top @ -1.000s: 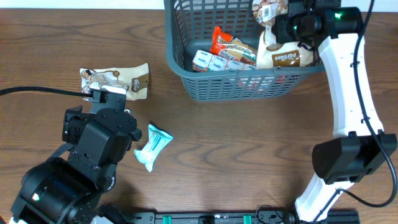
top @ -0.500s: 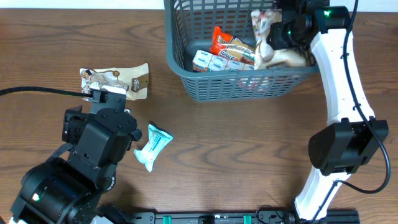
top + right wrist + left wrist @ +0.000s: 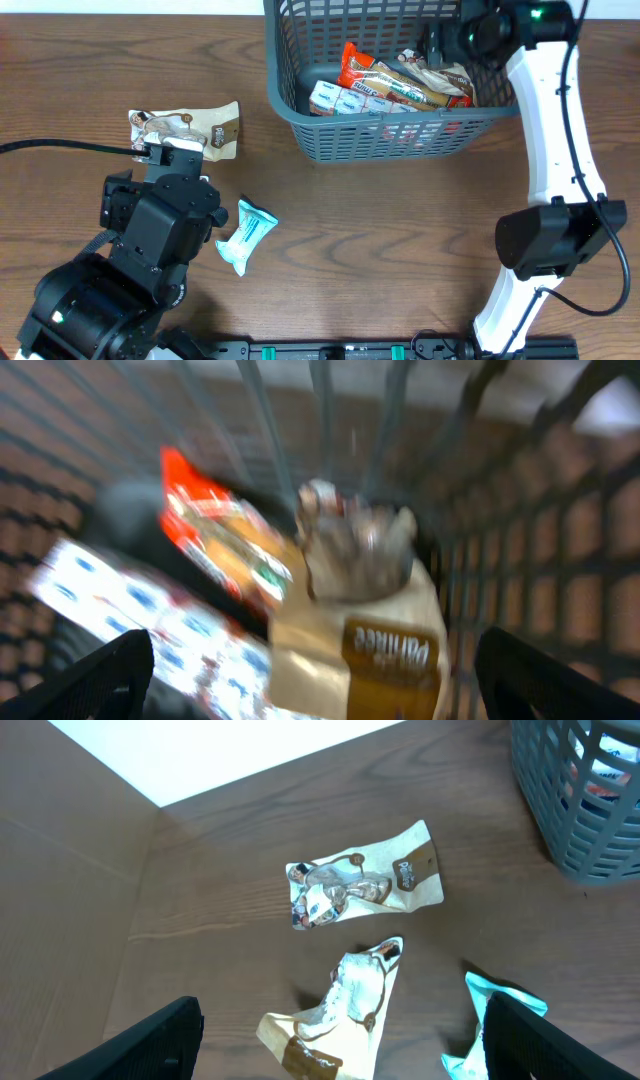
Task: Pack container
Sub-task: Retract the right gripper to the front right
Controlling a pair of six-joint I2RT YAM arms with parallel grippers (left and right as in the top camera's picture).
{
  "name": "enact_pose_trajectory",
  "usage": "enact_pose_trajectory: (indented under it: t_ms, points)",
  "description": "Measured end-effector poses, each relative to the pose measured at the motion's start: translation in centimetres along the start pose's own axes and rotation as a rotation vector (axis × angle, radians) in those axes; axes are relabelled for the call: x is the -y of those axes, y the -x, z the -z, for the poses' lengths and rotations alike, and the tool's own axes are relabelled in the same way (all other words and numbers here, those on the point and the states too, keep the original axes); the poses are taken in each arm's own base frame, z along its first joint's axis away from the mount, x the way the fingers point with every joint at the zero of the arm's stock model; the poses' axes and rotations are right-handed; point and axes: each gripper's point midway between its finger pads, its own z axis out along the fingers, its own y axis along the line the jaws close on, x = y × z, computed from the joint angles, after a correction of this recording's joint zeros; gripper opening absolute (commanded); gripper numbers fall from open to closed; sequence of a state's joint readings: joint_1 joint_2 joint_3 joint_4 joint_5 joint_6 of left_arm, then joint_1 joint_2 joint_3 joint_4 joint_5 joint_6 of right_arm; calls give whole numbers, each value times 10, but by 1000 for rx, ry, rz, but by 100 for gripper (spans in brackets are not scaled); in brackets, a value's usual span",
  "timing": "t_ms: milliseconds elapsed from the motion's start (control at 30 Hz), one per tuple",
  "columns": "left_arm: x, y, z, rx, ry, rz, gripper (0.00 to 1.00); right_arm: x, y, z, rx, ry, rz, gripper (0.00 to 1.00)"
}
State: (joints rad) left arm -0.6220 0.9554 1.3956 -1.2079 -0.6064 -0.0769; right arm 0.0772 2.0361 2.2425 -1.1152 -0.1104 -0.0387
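The container point(image 3: 380, 135), a dark grey-blue slotted basket, stands at the table's far side. In it lie a red packet point(image 3: 357, 62), blue-and-white packets point(image 3: 338, 98) and a beige snack packet point(image 3: 445, 80). My right gripper point(image 3: 442, 42) hangs open over the basket's right rear. The blurred right wrist view shows that beige packet point(image 3: 370, 630) lying free below the right gripper point(image 3: 320, 680). My left gripper point(image 3: 345, 1045) is open high over a second beige packet point(image 3: 345, 1010), not touching it. The arm hides that packet from overhead.
On the table left of the basket lies another beige packet point(image 3: 185, 128) point(image 3: 365, 885). A teal packet point(image 3: 243, 235) point(image 3: 500, 1020) lies beside the left arm. The basket's corner point(image 3: 590, 800) shows at the right of the left wrist view.
My right gripper has opened and let go of the beige packet, which now lies in the basket. The right arm shifted toward the basket's rear. The left arm has not moved.
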Motion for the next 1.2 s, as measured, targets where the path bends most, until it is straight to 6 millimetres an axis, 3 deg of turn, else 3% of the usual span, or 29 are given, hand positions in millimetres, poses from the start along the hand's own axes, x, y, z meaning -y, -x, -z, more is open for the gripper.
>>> enact_pose_trajectory:
  t_ms: [100, 167, 300, 433, 600, 700, 933, 1067, 1200]
  points:
    - [0, 0, 0, 0, 0, 0, 79, -6, 37, 39, 127, 17, -5, 95]
    - [0, 0, 0, 0, 0, 0, 78, -11, 62, 77, 231, 22, -6, 99]
    - [0, 0, 0, 0, 0, 0, 79, -7, 88, 146, 389, -27, -19, 99]
    - [0, 0, 0, 0, 0, 0, 78, 29, 85, 213, 488, -185, -83, 99]
    - [0, 0, 0, 0, 0, 0, 79, 94, 53, 272, 505, -414, -204, 99]
    - [0, 0, 0, 0, 0, 0, 78, 129, 26, 287, 453, -522, -283, 99]
    - [0, 0, 0, 0, 0, 1, 78, 199, -40, 295, 311, -717, -582, 99]
    - [0, 0, 0, 0, 0, 0, 78, 218, -65, 301, 278, -774, -716, 99]
    - [0, 0, 0, 0, 0, 0, 78, 224, -70, 305, 288, -783, -764, 99]
